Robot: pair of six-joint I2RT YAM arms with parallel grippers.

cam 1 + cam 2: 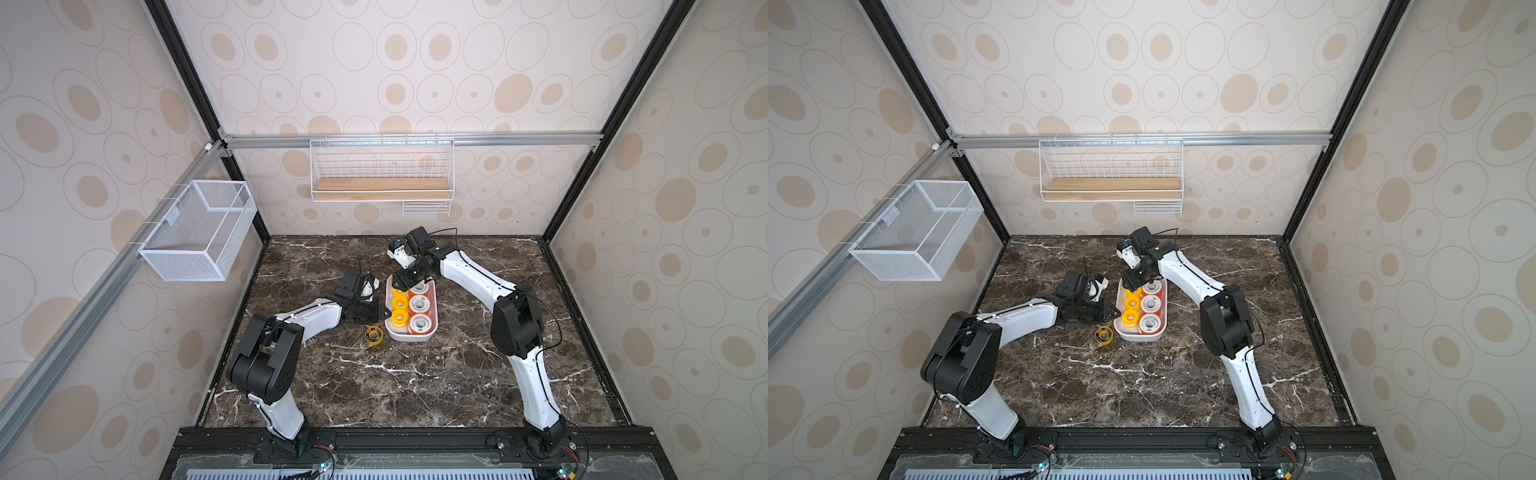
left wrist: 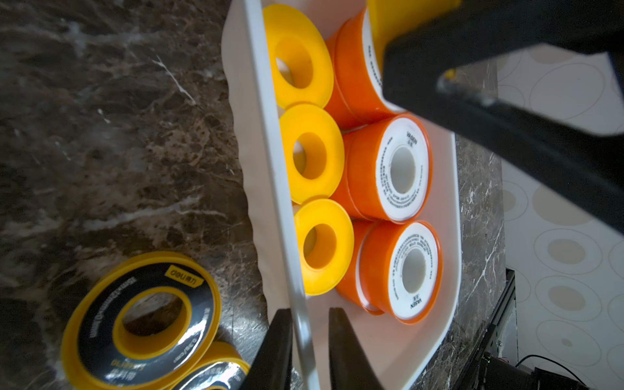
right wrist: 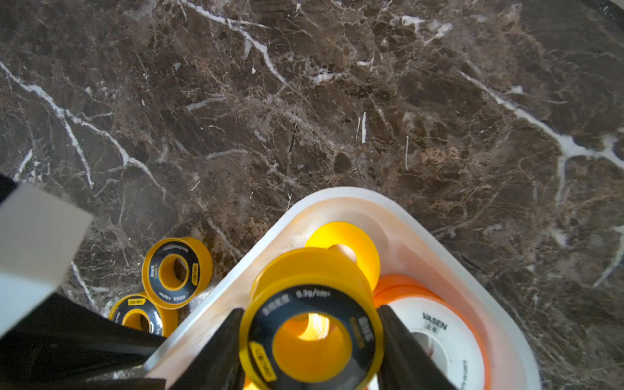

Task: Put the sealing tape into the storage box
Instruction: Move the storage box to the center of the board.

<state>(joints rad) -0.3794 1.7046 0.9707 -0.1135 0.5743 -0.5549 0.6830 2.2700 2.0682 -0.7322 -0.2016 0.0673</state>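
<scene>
- Marble tabletop (image 1: 415, 382): dark with white veins, under both arms.
- Mesh basket (image 1: 199, 237) on the left wall's rail, and wire rack (image 1: 381, 174) with a wooden board on the back wall.
- Storage box (image 1: 409, 338): white tub lying flat on the marble near the middle, between the two arms.
- Left gripper (image 2: 308, 310): closing on the box's long wall near a corner, with one finger outside and one inside.
- Right gripper (image 3: 309, 312): clamped on the held spool (image 3: 304, 270), yellow with a dark ringed face, over the box's far end.
- Orange spools (image 2: 401, 169): three in a row inside the box, white label faces up.
- Plain yellow spools (image 2: 312, 153): three in a row inside, along the straddled wall and beside the orange row.
- Loose spools (image 3: 175, 271): two yellow ones with dark faces, close together on the marble just outside the box's near corner.
</scene>
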